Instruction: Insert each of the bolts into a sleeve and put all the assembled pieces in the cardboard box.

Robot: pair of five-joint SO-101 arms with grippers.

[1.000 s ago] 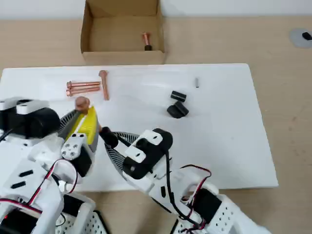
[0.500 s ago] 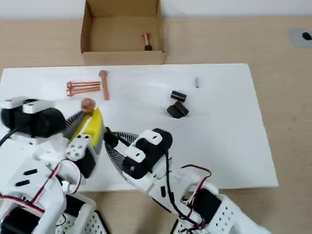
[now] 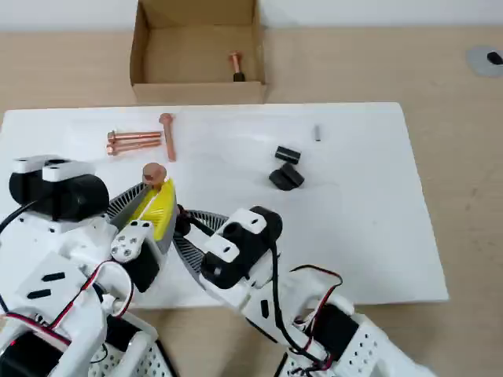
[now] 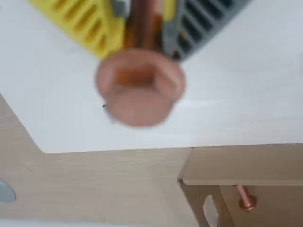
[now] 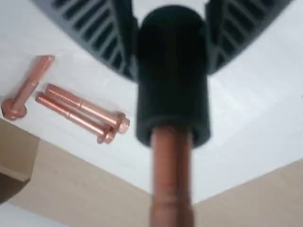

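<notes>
My left gripper, with one yellow finger, is shut on a copper bolt whose flanged head points toward the far side of the board. My right gripper is shut on a black sleeve just beside it. The bolt's shaft enters the sleeve's open end. Three loose bolts lie at the board's far left, two side by side and one crosswise. Three spare sleeves lie mid-board. The cardboard box beyond the board holds one assembled piece.
A white board covers the wooden table. A small grey pin lies on the board beyond the spare sleeves. The box's corner appears in the left wrist view with the assembled piece inside.
My left gripper has carried the bolt rightward and nearer, up to the sleeve. My right gripper has stayed about where it was with the sleeve.
</notes>
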